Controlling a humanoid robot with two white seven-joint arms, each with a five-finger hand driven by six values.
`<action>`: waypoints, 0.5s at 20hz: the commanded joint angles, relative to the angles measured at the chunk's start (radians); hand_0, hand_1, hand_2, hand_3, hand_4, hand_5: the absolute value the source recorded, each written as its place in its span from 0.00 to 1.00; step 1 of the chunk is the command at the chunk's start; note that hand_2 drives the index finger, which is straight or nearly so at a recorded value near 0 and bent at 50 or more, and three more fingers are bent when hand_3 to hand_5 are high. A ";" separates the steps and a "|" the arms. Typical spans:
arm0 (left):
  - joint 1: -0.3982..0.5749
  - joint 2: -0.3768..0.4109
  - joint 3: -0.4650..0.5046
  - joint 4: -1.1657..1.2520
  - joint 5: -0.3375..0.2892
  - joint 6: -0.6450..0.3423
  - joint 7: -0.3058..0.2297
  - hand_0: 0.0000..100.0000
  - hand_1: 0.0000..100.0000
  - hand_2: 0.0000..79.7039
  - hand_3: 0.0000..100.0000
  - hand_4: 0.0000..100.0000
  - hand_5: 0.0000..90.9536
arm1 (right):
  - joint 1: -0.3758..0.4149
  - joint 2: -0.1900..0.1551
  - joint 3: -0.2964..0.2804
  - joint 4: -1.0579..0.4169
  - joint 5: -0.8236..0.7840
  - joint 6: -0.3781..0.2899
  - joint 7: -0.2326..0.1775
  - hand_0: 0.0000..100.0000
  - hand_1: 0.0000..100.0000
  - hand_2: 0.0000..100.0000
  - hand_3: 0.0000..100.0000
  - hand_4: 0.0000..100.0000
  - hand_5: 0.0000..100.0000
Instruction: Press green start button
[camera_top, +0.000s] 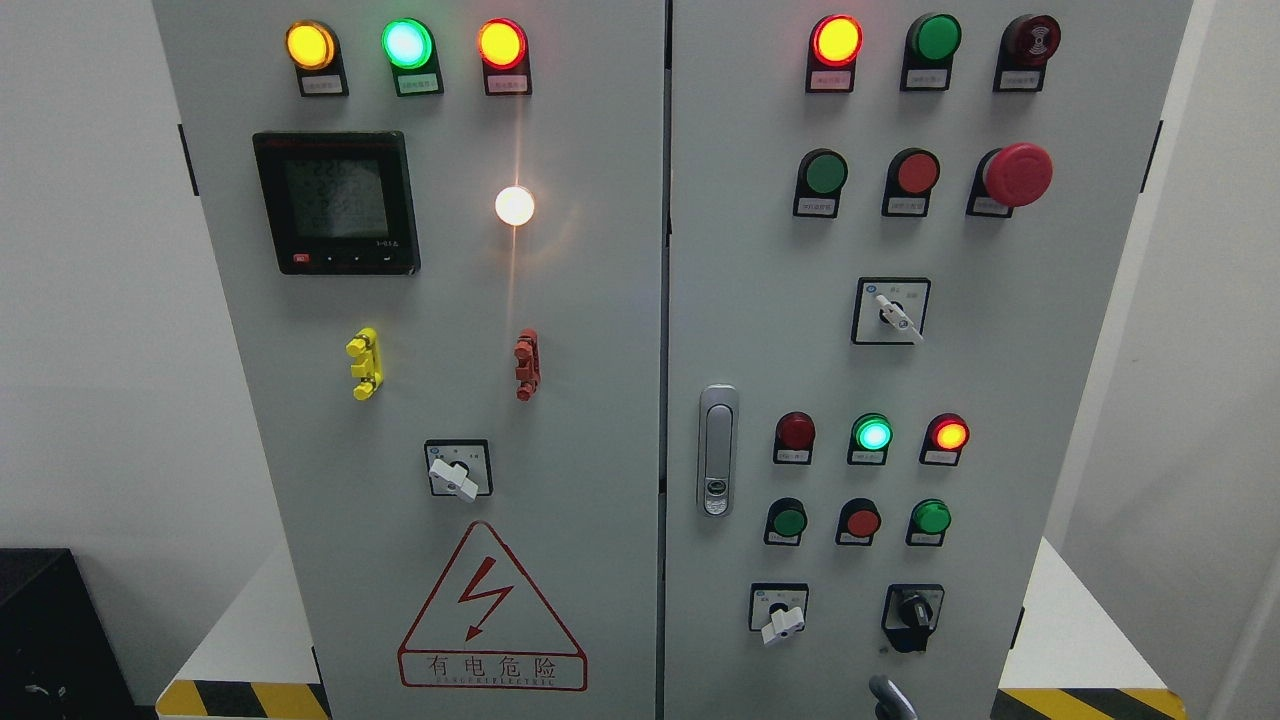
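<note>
- Only a grey tip of the right hand (890, 700) in view, at the bottom edge below the right door (1090, 330); cannot tell whether open or closed, nor whether holding anything.
- Well apart from every button, touching nothing visible.
- Just above that tip: black selector switch (912, 612), with a white-handled switch (783, 622) to its left.
- Green button (788, 521) up and left of the hand, first in a row of three; red button (861, 520) in the middle, nearest green button (931, 517) at the row's right end, almost straight above the hand.
- Upper green button (826, 172) far higher on the same door, beside another red button (917, 172) and a red mushroom button (1017, 174).
- Three unlit green push buttons in all, each a round dark-green cap in a black collar over a small label; print too small to read, so cannot tell which one is "start".
- Two lit green lamps: one (872, 433) above the lower row, one (407, 43) at the top of the left door (590, 330).
- Three white-handled switches in total, one black.
</note>
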 joint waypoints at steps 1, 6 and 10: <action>-0.023 0.000 0.000 -0.028 0.000 0.001 -0.001 0.12 0.56 0.00 0.00 0.00 0.00 | -0.001 0.000 0.000 -0.001 0.000 0.001 0.003 0.00 0.05 0.00 0.00 0.00 0.00; -0.023 0.000 0.000 -0.028 0.000 0.001 -0.001 0.12 0.56 0.00 0.00 0.00 0.00 | -0.001 0.000 0.002 -0.001 0.003 0.000 0.003 0.00 0.05 0.00 0.00 0.00 0.00; -0.023 0.000 0.000 -0.028 0.000 0.001 -0.001 0.12 0.56 0.00 0.00 0.00 0.00 | -0.004 0.000 0.002 -0.001 0.021 -0.007 0.003 0.00 0.24 0.00 0.10 0.01 0.00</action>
